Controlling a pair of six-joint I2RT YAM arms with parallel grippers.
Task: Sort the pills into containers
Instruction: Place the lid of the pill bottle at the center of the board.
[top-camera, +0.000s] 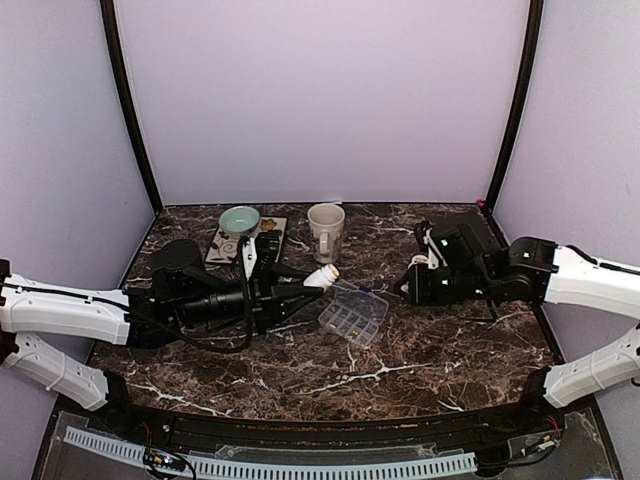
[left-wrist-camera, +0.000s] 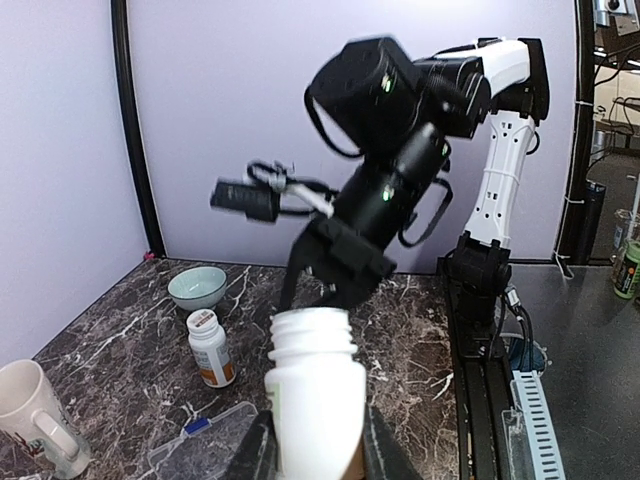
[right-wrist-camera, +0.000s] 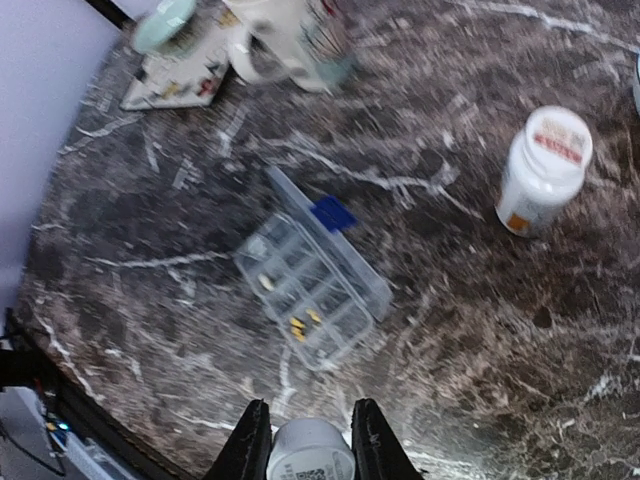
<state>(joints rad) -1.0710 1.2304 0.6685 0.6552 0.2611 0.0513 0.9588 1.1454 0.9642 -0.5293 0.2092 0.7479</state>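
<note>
Front edge: a white slotted strip (top-camera: 300, 466) ran along the near side, below a black rail.
Table (top-camera: 420, 360): dark brown marble-look top, glossy, crossed by thin white veins.
Arms: white shells with black joints, one from each side, lying low over the top.
Tray (top-camera: 352, 318): clear plastic, rectangular, with two rows of small square cells. It lay flat mid-table between the two grippers, its hinged lid open on the far side, with a blue latch (right-wrist-camera: 332, 213) on the lid.
Pills (right-wrist-camera: 298, 325): a few yellow bits in one cell and a pale one in another.
Left gripper (left-wrist-camera: 315, 445): narrow, clamped on a white bottle (left-wrist-camera: 315, 385). The bottle was smooth plastic with no cap and a ridged neck. From above it was tipped over, its mouth just beside the tray's far-left corner.
Right gripper (right-wrist-camera: 310, 445): narrow, its fingers pressed on either side of a white piece (right-wrist-camera: 310, 458). The piece was round and bore small black print. Whether it was a bottle or a cap I could not tell.
Capped bottle (right-wrist-camera: 543, 170): white plastic, red print on the lid, orange on the label. It stood upright on the table, apart from the tray on the right arm's side.
Mug (top-camera: 325, 230): cream, glazed, with a handle, upright behind the tray.
Bowl (top-camera: 239, 220): pale green, round, sitting on a flat patterned mat (right-wrist-camera: 175, 80) left of the mug.
Second bowl (left-wrist-camera: 196, 287): pale green, beyond the capped bottle, near the wall.
Walls (top-camera: 320, 100): plain matte lavender on three sides, with black posts (top-camera: 128, 110) at the back corners.
</note>
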